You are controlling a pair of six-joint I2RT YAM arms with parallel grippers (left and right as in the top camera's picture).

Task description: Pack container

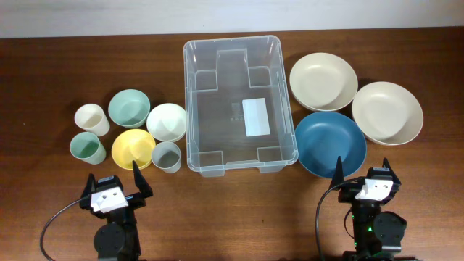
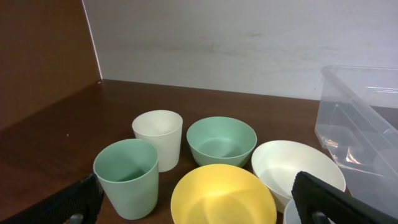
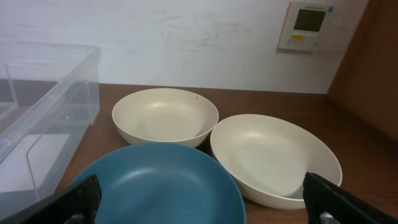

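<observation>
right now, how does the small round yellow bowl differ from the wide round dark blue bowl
The small round yellow bowl is narrower and deeper; the wide round dark blue bowl is broader and shallower. The yellow bowl sits left of the large clear plastic container, among cups; the blue bowl sits right of it, beside two cream bowls. Both stand upright, empty, outside the container.

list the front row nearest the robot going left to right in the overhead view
light green cup → yellow bowl → grey cup → container → blue bowl
</observation>
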